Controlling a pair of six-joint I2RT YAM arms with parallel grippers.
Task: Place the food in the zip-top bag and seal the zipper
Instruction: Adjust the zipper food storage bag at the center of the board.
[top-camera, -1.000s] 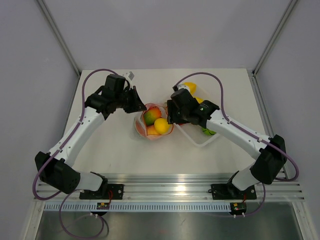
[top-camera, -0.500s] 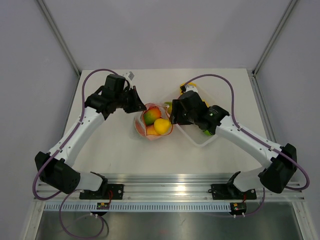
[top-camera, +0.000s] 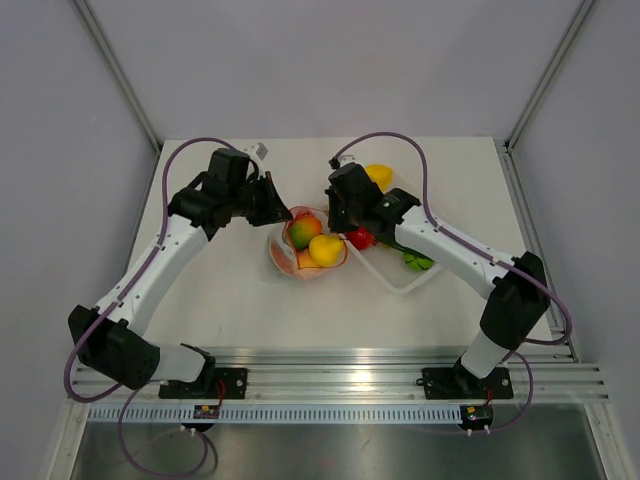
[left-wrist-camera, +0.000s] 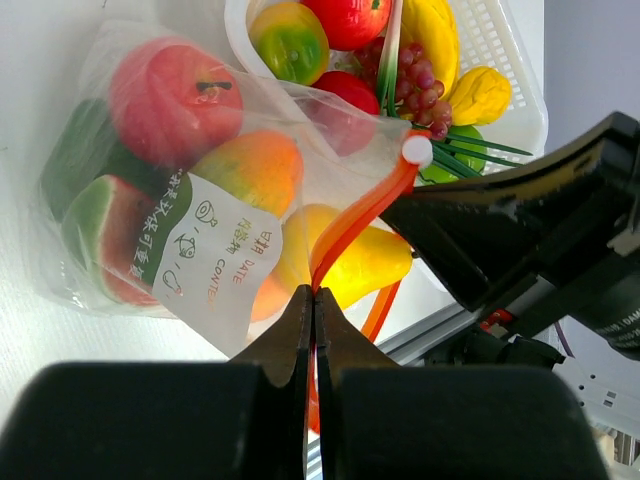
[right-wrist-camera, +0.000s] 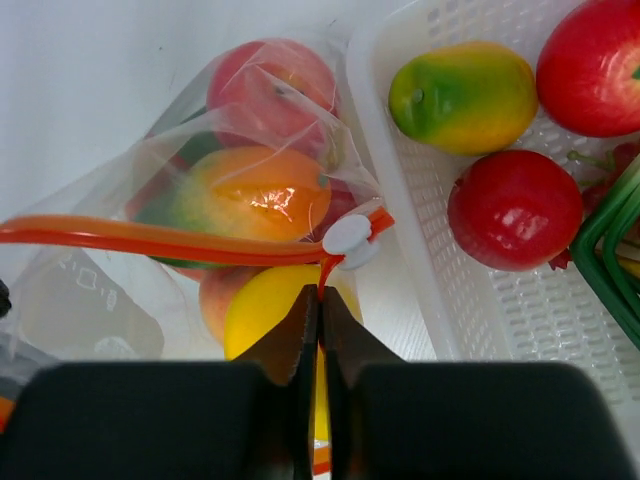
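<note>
The clear zip-top bag (top-camera: 300, 262) lies mid-table, mouth open, with food inside: a red apple (left-wrist-camera: 165, 95), an orange-green mango (right-wrist-camera: 245, 190) and a yellow fruit (top-camera: 325, 248). My left gripper (left-wrist-camera: 314, 295) is shut on the orange-red zipper (left-wrist-camera: 355, 220) at the bag's left end. My right gripper (right-wrist-camera: 320, 292) is shut on the same zipper (right-wrist-camera: 150, 240) just below its white slider (right-wrist-camera: 348, 237). From above, the left gripper (top-camera: 283, 212) and right gripper (top-camera: 338, 226) flank the bag's mouth.
A white tray (top-camera: 405, 283) sits right of the bag, touching it, and holds more food: a green-yellow mango (right-wrist-camera: 462, 95), a red apple (right-wrist-camera: 515, 208), purple grapes (left-wrist-camera: 415, 85) and a yellow fruit (top-camera: 378, 175). Grey walls enclose the table on three sides.
My right gripper has swung left from over the tray to the bag's mouth and shut on the zipper by the slider. The left arm has not moved.
</note>
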